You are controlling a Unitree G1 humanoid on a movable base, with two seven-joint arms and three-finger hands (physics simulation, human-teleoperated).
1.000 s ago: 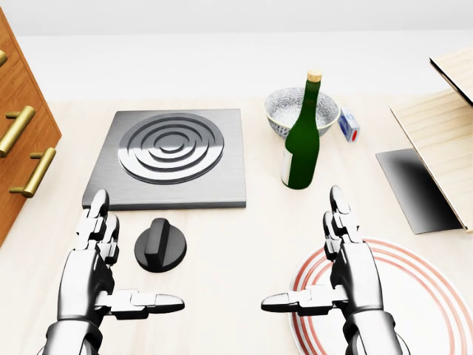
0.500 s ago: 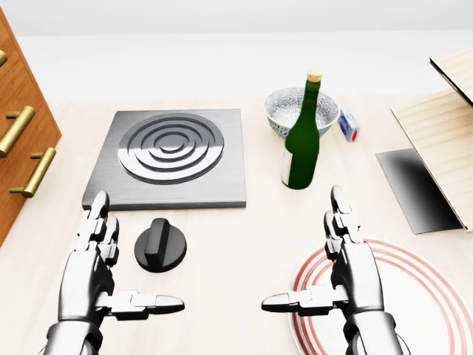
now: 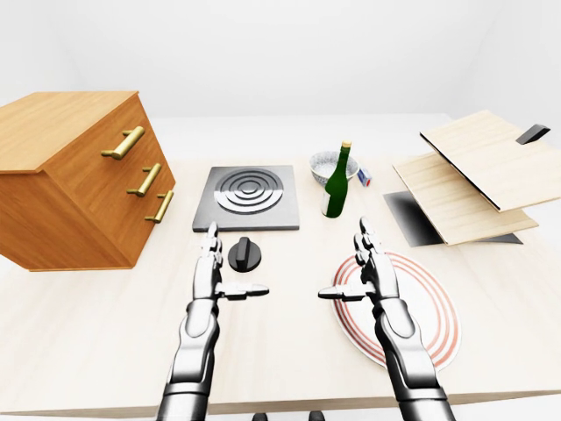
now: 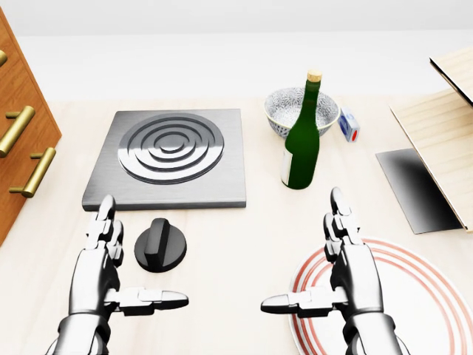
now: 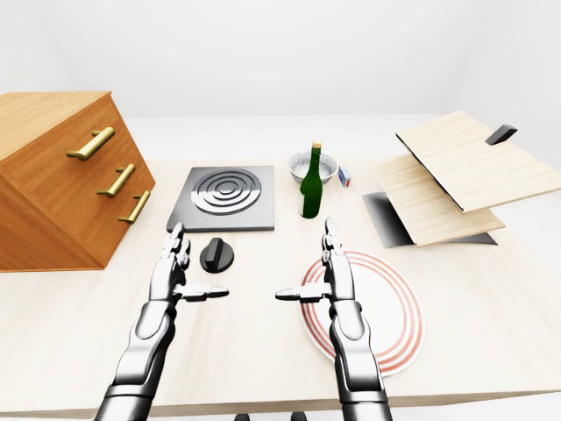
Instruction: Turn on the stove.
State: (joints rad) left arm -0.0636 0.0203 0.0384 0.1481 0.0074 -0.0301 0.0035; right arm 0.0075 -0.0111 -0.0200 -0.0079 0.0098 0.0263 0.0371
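The stove is a grey square plate (image 4: 222, 185) with a ringed burner (image 4: 171, 146), left of the middle in the head view. Its black round knob (image 4: 160, 245) lies on the table just below it. My left hand (image 4: 111, 277) is open, fingers straight and thumb out, just left of and below the knob, not touching it. My right hand (image 4: 336, 274) is open too, over the left rim of a red-ringed plate (image 4: 436, 296).
A green bottle (image 4: 302, 140) stands right of the stove, with a patterned bowl (image 4: 288, 111) and a small box (image 4: 349, 124) behind it. A wooden drawer chest (image 3: 74, 175) stands at the left. Stacked wooden boards (image 3: 473, 175) lie at the right.
My left hand has shifted slightly right and down, closer to the knob. The right hand and the objects have not moved.
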